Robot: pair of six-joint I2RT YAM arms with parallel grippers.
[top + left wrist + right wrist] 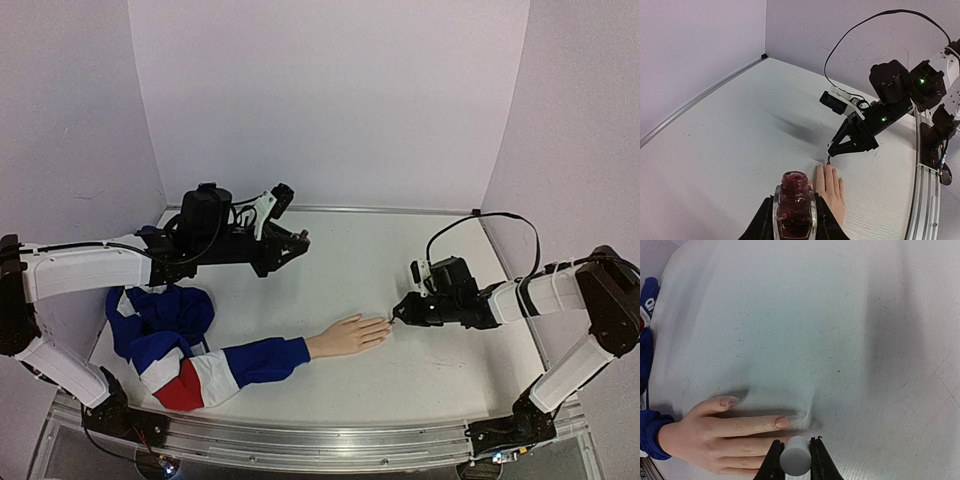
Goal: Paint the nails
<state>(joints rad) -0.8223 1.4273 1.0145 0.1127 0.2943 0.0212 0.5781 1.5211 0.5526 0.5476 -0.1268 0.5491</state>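
The peach mannequin hand lies flat on the table, fingers pointing right, its blue, white and red sleeve trailing left. Its pale nails show in the right wrist view. My right gripper is shut on the pale grey polish cap, and the brush tip touches the middle fingertip. My left gripper is shut on the open dark red polish bottle, held in the air behind the hand, further back on the table.
The bunched blue sleeve cloth lies at the left. White walls close the table at the back and sides. A metal rail runs along the near edge.
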